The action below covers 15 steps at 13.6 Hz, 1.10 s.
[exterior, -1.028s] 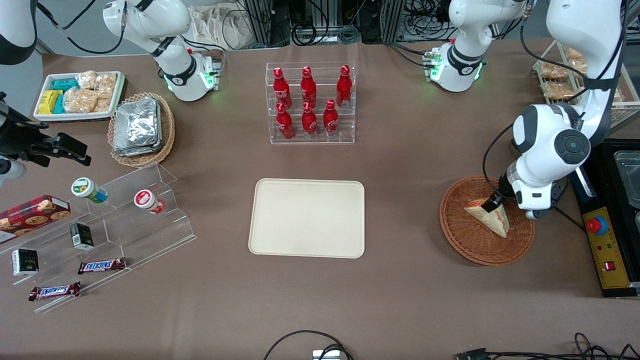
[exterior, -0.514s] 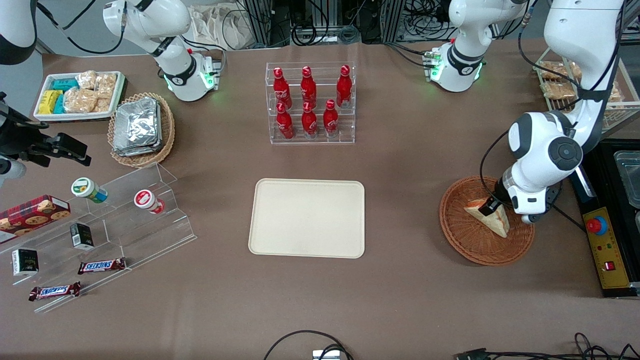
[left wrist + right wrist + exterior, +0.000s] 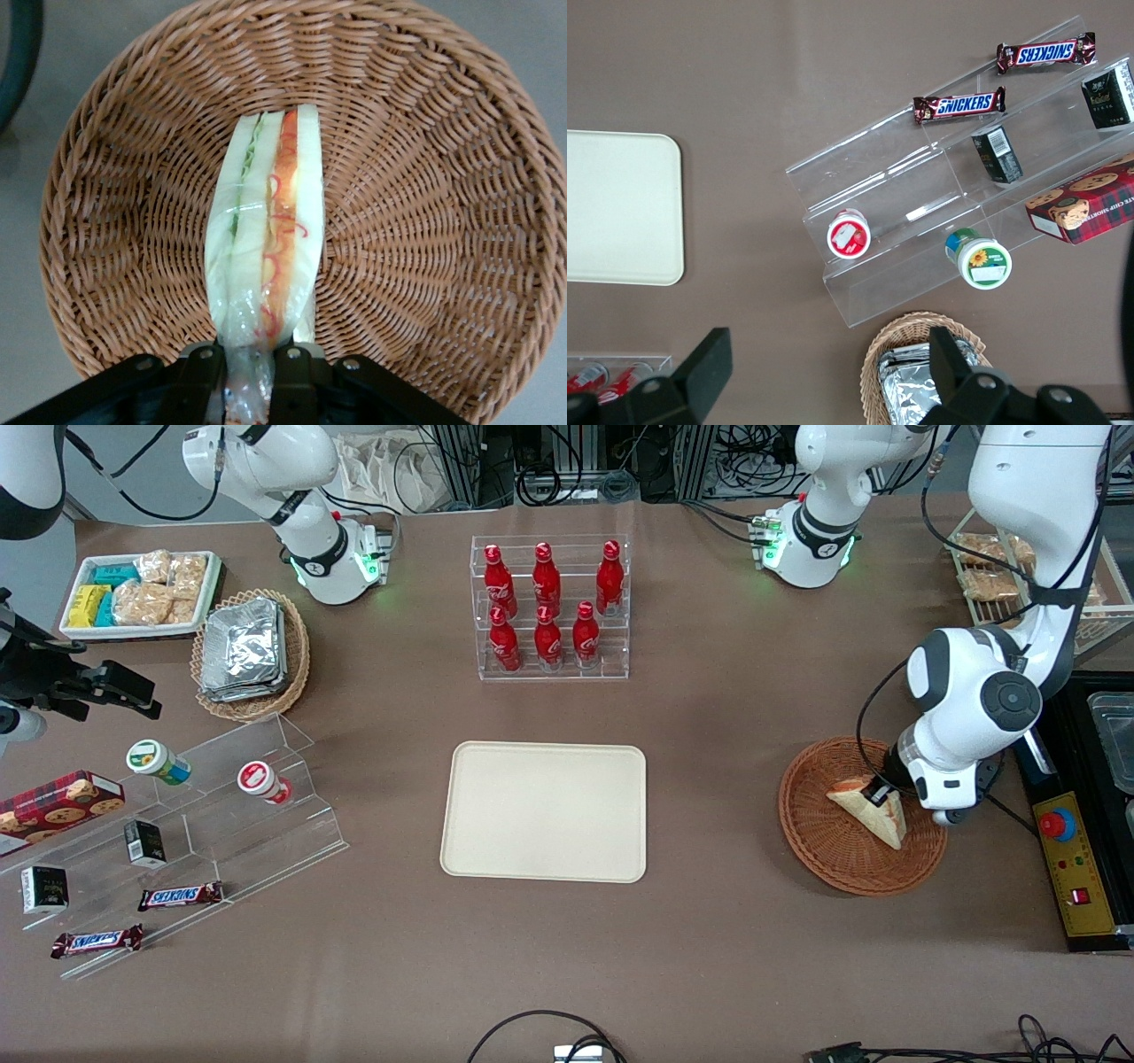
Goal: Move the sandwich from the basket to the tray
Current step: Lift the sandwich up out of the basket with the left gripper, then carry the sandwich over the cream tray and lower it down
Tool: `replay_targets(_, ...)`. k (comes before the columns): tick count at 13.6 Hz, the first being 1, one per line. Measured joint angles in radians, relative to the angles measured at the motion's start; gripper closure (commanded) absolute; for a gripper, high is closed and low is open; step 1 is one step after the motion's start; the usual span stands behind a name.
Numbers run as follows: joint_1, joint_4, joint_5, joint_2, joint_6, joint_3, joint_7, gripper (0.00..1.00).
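**Sandwich pinched, tray waiting**

The end effector [image 3: 250, 367] is squeezed shut on one tip of the sandwich [image 3: 266, 257]. The sandwich sits in the basket [image 3: 833, 850], and its long side points straight away from the end effector. The tray [image 3: 544, 812] lies well apart from the basket, toward the parked arm's end of the tabletop [image 3: 709, 717]. The sandwich likely needs lifting before it goes across.

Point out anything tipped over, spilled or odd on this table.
Two small cups lie tipped on their sides on the clear stepped stand. Nothing looks spilled. The gripper is shut on the sandwich in the basket; the tray is bare.
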Motion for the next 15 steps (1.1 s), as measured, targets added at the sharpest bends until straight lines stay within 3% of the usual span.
replay_targets(4,-0.004,0.161,0.004,-0.055,-0.307,-0.022,0.135,1.00)
replay_targets(9,-0.009,0.543,0.001,-0.103,-0.782,-0.171,0.366,1.00)
replay_targets(11,-0.009,0.628,0.001,-0.100,-0.859,-0.258,0.399,1.00)
replay_targets(15,-0.032,0.647,0.014,-0.080,-0.862,-0.442,0.386,1.00)
